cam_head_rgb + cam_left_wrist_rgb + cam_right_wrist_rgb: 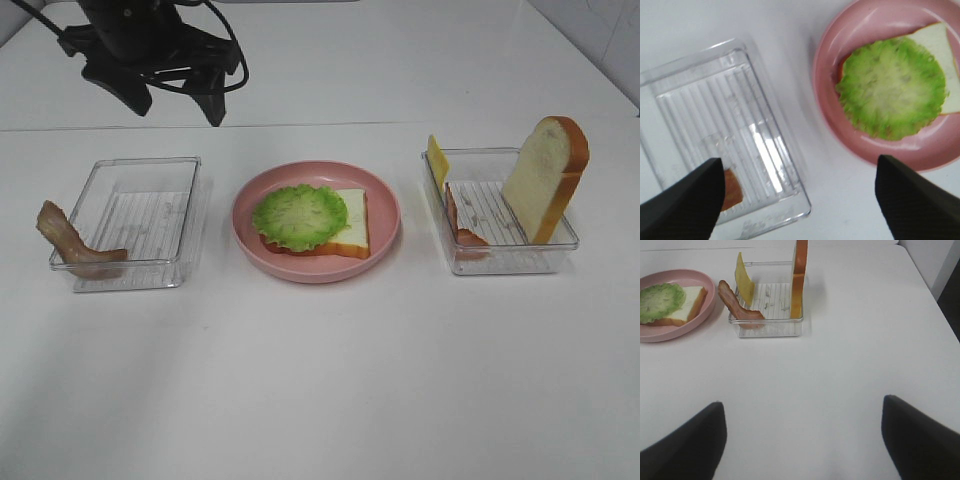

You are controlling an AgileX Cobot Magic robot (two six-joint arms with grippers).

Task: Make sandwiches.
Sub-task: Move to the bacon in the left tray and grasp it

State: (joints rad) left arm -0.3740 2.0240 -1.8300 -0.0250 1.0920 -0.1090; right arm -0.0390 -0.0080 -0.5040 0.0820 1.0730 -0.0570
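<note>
Fingers [682, 200] of left arm partly off-frame

- plate [310, 272]: plain pink
- lettuce [299, 216]: bright green, paler centre
- flat bread [352, 220], centre, and upright bread [540, 180], right: white, orange-brown crust
- cheese [437, 158]: yellow
- bacon [70, 245], left: streaky brown-red
- tray [140, 215]: clear, ribbed floor
- table [320, 380]: white

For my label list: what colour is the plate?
Pink. The plate shows best in the exterior high view.

Counts by kind
Two clear trays [140, 215] [490, 215], one pink plate [385, 200], two bread slices [352, 215] [540, 175], two bacon strips [70, 240] [460, 225], one lettuce leaf [300, 215], one cheese slice [437, 158].
</note>
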